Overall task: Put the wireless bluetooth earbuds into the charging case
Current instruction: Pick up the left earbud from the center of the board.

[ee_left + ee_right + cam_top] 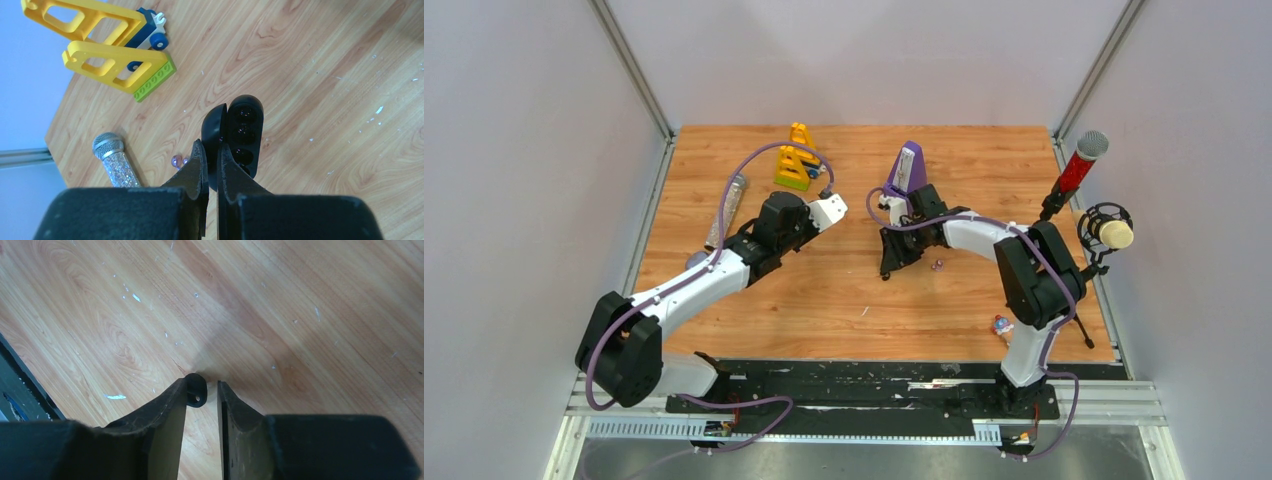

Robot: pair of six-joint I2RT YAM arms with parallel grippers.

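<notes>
The charging case (pixel 245 127) is a glossy black oval, hinged open, with its lid (pixel 212 127) on the left and dark wells facing up. My left gripper (pixel 212 152) is shut on the case's near end and holds it above the wood. It sits left of centre in the top view (pixel 809 222), where the case is hidden. One tiny black earbud (pixel 196 389) lies between my right gripper's (pixel 202 390) fingertips, touching the left finger; the jaws stand apart. The right gripper points down at mid-table (pixel 890 262). No other earbud shows clearly.
Yellow toy frames (pixel 115 55) (pixel 796 160) and a silver glitter microphone (pixel 112 160) (pixel 727 205) lie to the left. There are purple beads (pixel 177 161) (pixel 939 265), a purple metronome (pixel 911 168), a red microphone (pixel 1079 165), a cream-foam microphone (pixel 1112 232) and a small toy (pixel 1001 325).
</notes>
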